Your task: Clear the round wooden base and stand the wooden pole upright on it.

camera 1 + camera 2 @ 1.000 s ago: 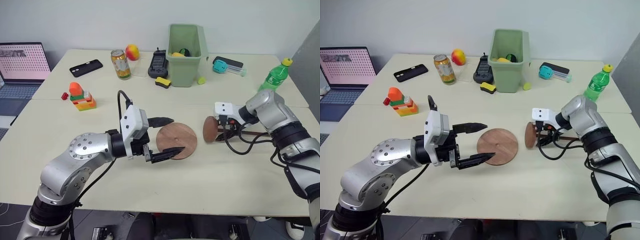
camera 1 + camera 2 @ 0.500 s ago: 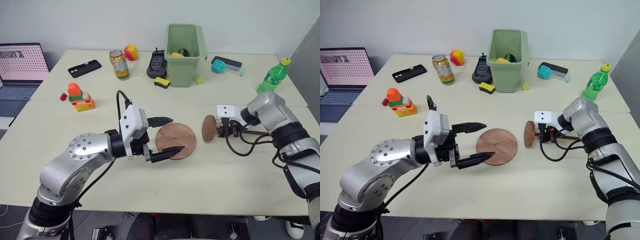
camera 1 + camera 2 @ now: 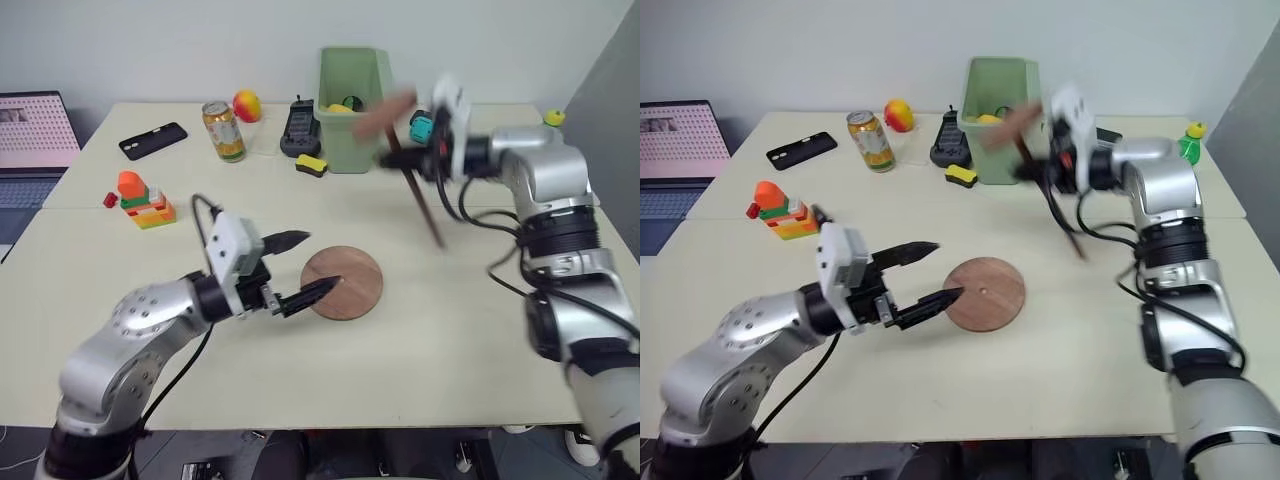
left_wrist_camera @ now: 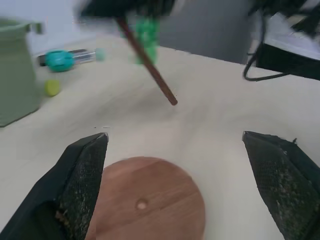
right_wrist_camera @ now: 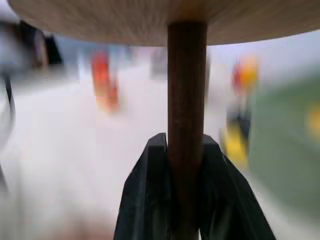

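Wooden pole (image 3: 415, 185) had just risen from the table, clenched in the right gripper (image 3: 432, 160) above and beyond the round wooden base (image 3: 342, 282). The left gripper (image 3: 297, 268), released, waited beside the bare base, so standing the pole remained.

head stereo overlooking table (image 3: 420, 330); wrist close-ups

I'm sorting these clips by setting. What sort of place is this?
Probably an office or lab used for robot trials: pale tables pushed together against a plain wall, an open laptop at the edge, and assorted test props such as a green bin, a drink can and toy blocks.
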Robot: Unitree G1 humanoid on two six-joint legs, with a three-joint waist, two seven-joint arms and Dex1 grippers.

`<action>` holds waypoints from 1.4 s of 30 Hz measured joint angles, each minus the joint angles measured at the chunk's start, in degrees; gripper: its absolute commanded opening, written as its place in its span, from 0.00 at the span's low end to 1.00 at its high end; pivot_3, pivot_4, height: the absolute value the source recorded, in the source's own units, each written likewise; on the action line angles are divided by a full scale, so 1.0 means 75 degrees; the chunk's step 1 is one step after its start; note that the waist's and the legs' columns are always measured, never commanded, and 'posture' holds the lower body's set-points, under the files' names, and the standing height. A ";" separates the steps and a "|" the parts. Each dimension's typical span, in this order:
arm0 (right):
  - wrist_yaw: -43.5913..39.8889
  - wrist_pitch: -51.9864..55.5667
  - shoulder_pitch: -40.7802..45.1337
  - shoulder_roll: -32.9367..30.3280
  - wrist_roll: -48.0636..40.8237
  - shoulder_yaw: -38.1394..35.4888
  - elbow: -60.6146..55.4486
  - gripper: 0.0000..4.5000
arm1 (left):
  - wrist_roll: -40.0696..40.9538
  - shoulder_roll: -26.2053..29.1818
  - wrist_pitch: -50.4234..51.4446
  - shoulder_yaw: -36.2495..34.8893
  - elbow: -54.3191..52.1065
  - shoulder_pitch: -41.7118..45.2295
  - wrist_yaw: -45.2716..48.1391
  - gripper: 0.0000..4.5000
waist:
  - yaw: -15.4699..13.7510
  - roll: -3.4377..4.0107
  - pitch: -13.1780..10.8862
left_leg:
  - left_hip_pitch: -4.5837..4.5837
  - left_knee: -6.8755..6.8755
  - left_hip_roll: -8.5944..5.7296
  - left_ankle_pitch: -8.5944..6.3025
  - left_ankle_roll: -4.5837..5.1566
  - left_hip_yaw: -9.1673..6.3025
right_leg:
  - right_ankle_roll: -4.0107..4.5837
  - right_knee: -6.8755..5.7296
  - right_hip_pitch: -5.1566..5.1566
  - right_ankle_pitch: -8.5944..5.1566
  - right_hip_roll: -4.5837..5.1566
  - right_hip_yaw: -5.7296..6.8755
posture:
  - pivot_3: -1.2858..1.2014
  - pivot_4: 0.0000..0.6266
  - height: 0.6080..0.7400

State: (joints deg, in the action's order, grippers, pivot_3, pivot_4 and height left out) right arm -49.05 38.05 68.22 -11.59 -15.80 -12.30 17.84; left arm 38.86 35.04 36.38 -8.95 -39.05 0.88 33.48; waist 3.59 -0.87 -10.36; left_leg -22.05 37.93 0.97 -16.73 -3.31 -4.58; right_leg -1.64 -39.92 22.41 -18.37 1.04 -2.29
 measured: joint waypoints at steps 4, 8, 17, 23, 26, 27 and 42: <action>0.2048 -0.1136 -0.1945 0.1942 -0.0174 -0.0088 -0.2062 0.06 | -0.0515 -0.0337 -0.0455 -0.0200 -0.0397 -0.2025 -0.0248 1.00 | -0.0184 -0.0015 0.0022 | -0.0016 0.0008 -0.0032 -0.0015 0.0018 -0.0001 | -0.0001 0.0007 0.0001 -0.0001 0.0030 -0.0012 | 0.52 0.24 1.00; 0.2721 -0.2420 -0.3627 0.2531 0.0305 0.0910 -0.2578 0.06 | -0.0511 -0.0777 -0.1139 -0.0458 -0.0804 -0.3037 -0.0179 1.00 | -0.0293 -0.0003 0.0008 | 0.0000 0.0030 -0.0066 -0.0014 0.0022 0.0015 | -0.0026 0.0006 -0.0019 0.0019 0.0046 -0.0025 | 0.52 0.24 1.00; 0.3057 -0.2603 -0.4410 0.2167 0.0147 0.1634 -0.3708 0.06 | -0.0807 -0.0797 -0.1963 -0.0259 -0.1026 -0.3317 0.0138 1.00 | -0.0244 0.0001 0.0011 | 0.0024 0.0011 -0.0034 -0.0012 0.0021 0.0005 | -0.0021 -0.0002 -0.0025 0.0017 0.0011 -0.0019 | 0.52 0.24 1.00; 0.3057 -0.2452 -0.4921 0.1844 0.0105 0.1936 -0.3838 0.06 | -0.0809 -0.0666 -0.2053 -0.0050 -0.1021 -0.3035 0.0286 1.00 | -0.0220 0.0002 0.0010 | 0.0027 0.0009 -0.0032 -0.0012 0.0022 0.0014 | -0.0021 -0.0002 -0.0022 0.0017 0.0007 -0.0020 | 0.52 0.24 1.00; 0.3063 -0.2485 -0.4953 0.1839 0.0105 0.2097 -0.3823 0.06 | -0.0796 -0.0653 -0.2051 -0.0050 -0.1019 -0.3011 0.0287 1.00 | -0.0217 0.0002 0.0010 | 0.0027 0.0009 -0.0031 -0.0012 0.0022 0.0014 | -0.0022 -0.0001 -0.0022 0.0017 0.0006 -0.0019 | 0.52 0.24 1.00; 0.3069 -0.2488 -0.4957 0.1839 0.0105 0.2125 -0.3809 0.06 | -0.0791 -0.0646 -0.2051 -0.0050 -0.1014 -0.3007 0.0288 1.00 | -0.0217 0.0002 0.0010 | 0.0026 0.0009 -0.0031 -0.0012 0.0022 0.0014 | -0.0022 0.0000 -0.0022 0.0017 0.0006 -0.0020 | 0.52 0.24 1.00; 0.3040 -0.2624 -0.5223 0.1250 -0.0142 0.2277 -0.4057 0.06 | -0.0785 -0.0589 -0.2077 -0.0060 -0.0818 -0.2952 0.0322 1.00 | -0.0233 -0.0002 0.0013 | 0.0032 0.0011 -0.0035 -0.0012 0.0022 0.0011 | -0.0022 0.0003 -0.0034 0.0017 0.0008 -0.0019 | 0.52 0.24 1.00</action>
State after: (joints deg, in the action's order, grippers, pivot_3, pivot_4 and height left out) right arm -26.24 18.37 29.04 -2.22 -16.87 4.77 -12.58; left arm 32.97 30.63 20.81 -9.40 -45.19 -21.26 35.89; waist 1.84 -0.88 -10.26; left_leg -21.81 38.01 0.71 -16.82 -3.15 -4.49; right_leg -1.81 -39.90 22.16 -18.25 1.09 -2.43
